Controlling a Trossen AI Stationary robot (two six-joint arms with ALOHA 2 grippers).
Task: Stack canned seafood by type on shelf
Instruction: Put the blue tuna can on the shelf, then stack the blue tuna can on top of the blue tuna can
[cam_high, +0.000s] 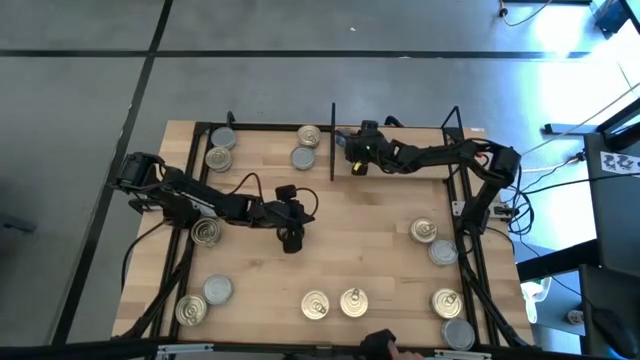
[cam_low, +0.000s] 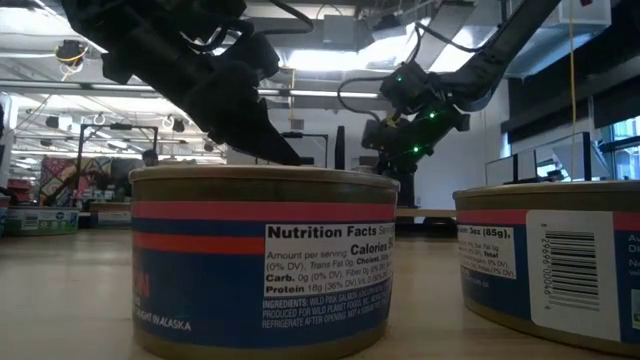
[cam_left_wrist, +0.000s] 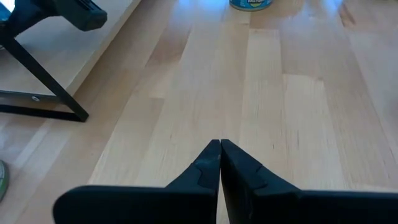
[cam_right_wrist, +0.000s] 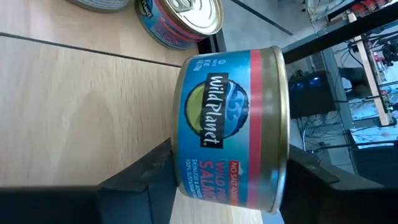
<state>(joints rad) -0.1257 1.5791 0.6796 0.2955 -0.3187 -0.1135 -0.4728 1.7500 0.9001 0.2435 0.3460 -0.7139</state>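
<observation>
Canned seafood, low round tins with gold or grey lids, is spread over the wooden table. Several tins (cam_high: 217, 158) stand on the table at the far edge, left of the black divider (cam_high: 332, 140). My right gripper (cam_high: 356, 160) hangs just right of the divider, holding a blue salmon tin (cam_right_wrist: 230, 118). My left gripper (cam_high: 290, 238) is shut on nothing over bare wood near the table's middle, its fingertips (cam_left_wrist: 219, 146) together. Two blue tins (cam_low: 260, 260) fill the low view's foreground. My right gripper pinches the blue salmon tin between its two fingers, one at the tin's base edge (cam_right_wrist: 184, 155) and one at its lid rim (cam_right_wrist: 285, 155). The tin lies turned on its side in the hold. The tin itself hides whether anything rests beneath it.
Loose tins stand at the near left (cam_high: 190, 310), near middle (cam_high: 316, 305), near right (cam_high: 446, 302) and right (cam_high: 423, 231), and one (cam_high: 206, 232) is under my left arm. Black frame bars (cam_high: 465, 230) run along both sides. Bare wood lies mid-table.
</observation>
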